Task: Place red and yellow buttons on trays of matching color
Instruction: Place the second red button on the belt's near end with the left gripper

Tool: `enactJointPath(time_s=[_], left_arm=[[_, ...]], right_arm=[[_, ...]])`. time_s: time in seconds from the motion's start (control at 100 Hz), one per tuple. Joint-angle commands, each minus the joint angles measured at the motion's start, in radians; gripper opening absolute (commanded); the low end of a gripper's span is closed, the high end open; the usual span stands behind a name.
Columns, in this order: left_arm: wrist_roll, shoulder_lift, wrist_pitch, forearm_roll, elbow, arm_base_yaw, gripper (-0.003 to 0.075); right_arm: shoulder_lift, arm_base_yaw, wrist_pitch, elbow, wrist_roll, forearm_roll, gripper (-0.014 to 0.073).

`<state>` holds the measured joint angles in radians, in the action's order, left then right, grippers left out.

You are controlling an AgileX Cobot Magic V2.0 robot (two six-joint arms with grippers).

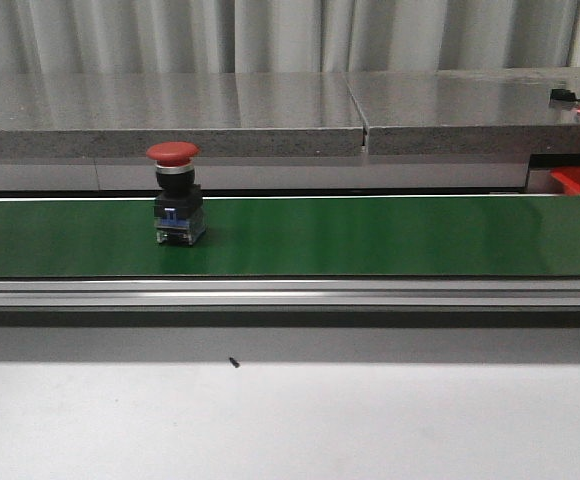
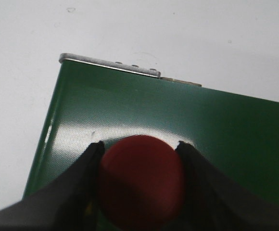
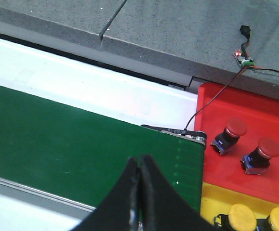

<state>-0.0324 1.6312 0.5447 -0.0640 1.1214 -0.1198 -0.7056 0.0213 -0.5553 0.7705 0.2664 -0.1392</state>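
A red button with a round red cap stands upright on a black and blue base. It sits on the long green belt, toward the left side in the front view. No arm shows in that view.

From the left wrist camera, the red cap of another button fills the space between the two black fingers of the left gripper. The fingers are spread apart, one on each side of the cap and very close to it. I cannot tell if they touch it. Past the cap is the end of the green belt with a silver strip along its edge.

The right gripper hangs over the other end of the belt. Its fingers are pressed together and hold nothing.

Just beside that end is a red tray with two red buttons lying on it. Next to it is a yellow tray with two yellow buttons. A thin black wire runs over the red tray from a small part with a red light on the gray ledge behind the belt.
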Motion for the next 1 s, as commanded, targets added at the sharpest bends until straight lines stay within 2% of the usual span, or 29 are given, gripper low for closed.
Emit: enactJointPath(time_s=[0.0, 0.05, 0.12, 0.19, 0.31, 0.36, 0.41, 0.7, 0.87, 0.99], left_arm=[[0.000, -0.022, -0.053, 0.002, 0.026, 0.006, 0.0014], [0.000, -0.022, -0.059, 0.002, 0.026, 0.006, 0.0029], [0.000, -0.026, -0.067, 0.002, 0.026, 0.006, 0.0102], [0.000, -0.033, -0.071, 0.002, 0.028, 0.006, 0.0227], [0.000, -0.052, -0.093, 0.002, 0.028, 0.008, 0.0508], [0.000, -0.064, -0.099, -0.003, 0.028, 0.008, 0.0584], [0.000, -0.078, -0.106, -0.007, 0.028, 0.008, 0.0625], [0.013, -0.189, -0.069, -0.023, 0.062, 0.008, 0.0629], [0.083, -0.314, -0.051, -0.023, 0.060, 0.017, 0.0629], [0.083, -0.423, -0.066, -0.026, 0.022, 0.034, 0.0628]], right_arm=[[0.002, 0.002, 0.066, 0.025, 0.007, 0.004, -0.0068], [0.002, 0.002, 0.066, 0.025, 0.007, 0.004, -0.0068], [0.002, 0.002, 0.066, 0.025, 0.007, 0.004, -0.0068], [0.002, 0.002, 0.066, 0.025, 0.007, 0.004, -0.0068], [0.002, 0.002, 0.066, 0.025, 0.007, 0.004, -0.0068], [0.002, 0.002, 0.066, 0.025, 0.007, 0.004, -0.0068], [0.002, 0.002, 0.066, 0.025, 0.007, 0.004, -0.0068], [0.002, 0.002, 0.066, 0.025, 0.007, 0.004, -0.0068], [0.002, 0.002, 0.066, 0.025, 0.007, 0.004, -0.0068], [0.002, 0.002, 0.066, 0.025, 0.007, 0.004, -0.0068]])
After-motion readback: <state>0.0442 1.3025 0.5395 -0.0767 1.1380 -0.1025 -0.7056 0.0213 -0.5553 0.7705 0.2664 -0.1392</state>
